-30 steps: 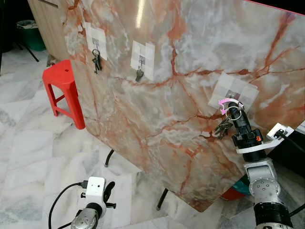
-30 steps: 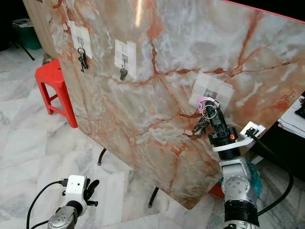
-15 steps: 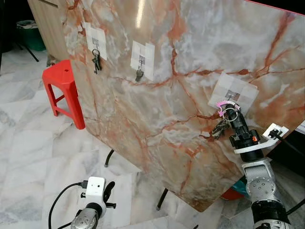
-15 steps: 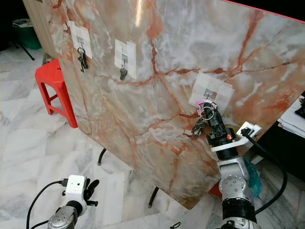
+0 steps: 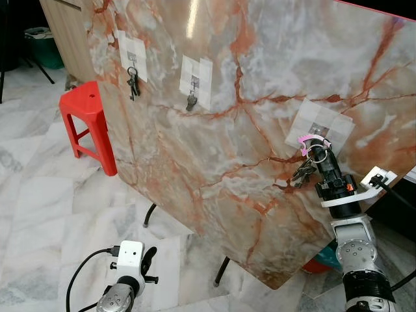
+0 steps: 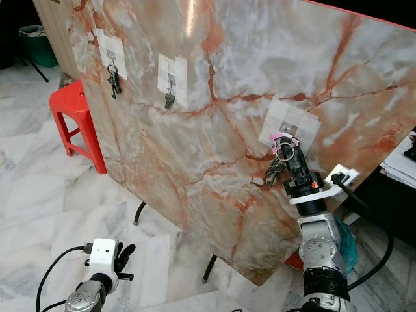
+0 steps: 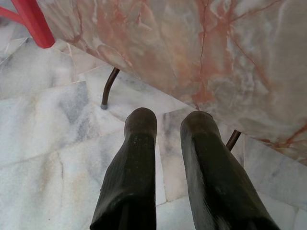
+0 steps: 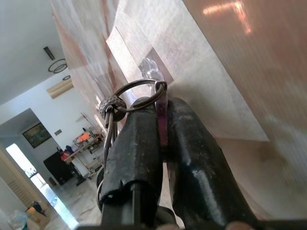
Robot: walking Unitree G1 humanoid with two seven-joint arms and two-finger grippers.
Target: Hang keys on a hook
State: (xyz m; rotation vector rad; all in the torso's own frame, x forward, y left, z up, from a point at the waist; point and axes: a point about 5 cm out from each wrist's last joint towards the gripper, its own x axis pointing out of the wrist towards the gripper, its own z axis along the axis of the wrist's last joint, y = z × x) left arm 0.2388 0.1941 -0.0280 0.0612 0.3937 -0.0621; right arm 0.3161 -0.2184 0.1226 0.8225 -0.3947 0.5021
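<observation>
leaning marble slab [image 5: 260, 97], marble floor [image 5: 39, 195], red stool [image 5: 84, 123]

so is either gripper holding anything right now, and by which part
The right gripper holds the bunch of keys by its pink tag, pinched between its fingers, ring up at the clear hook. The left gripper holds nothing.

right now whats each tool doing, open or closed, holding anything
Left tool: open, holding nothing, hanging low over the floor.
Right tool: closed on the pink key tag, with the keys dangling, raised at the hook.
</observation>
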